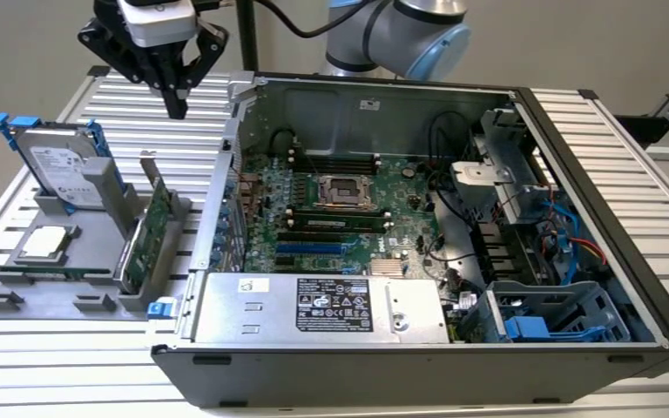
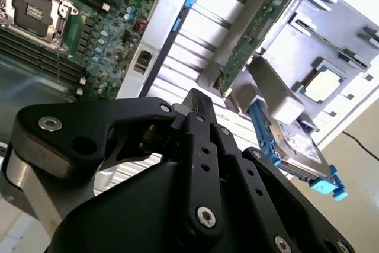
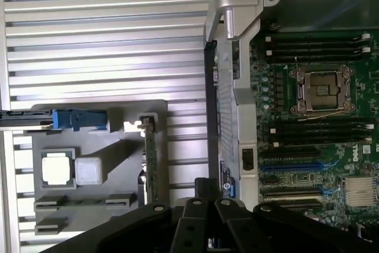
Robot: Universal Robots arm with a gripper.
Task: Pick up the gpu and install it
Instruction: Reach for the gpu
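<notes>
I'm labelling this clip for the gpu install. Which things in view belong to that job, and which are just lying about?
Part of the job: gpu, standing on edge in the grey holder; gripper, shut, empty, apart from it; open computer case with its motherboard.
Lying about: hard drive in blue caddy; processor chip, both in the same holder.

Black bolted hand, grey-blue arm
</notes>
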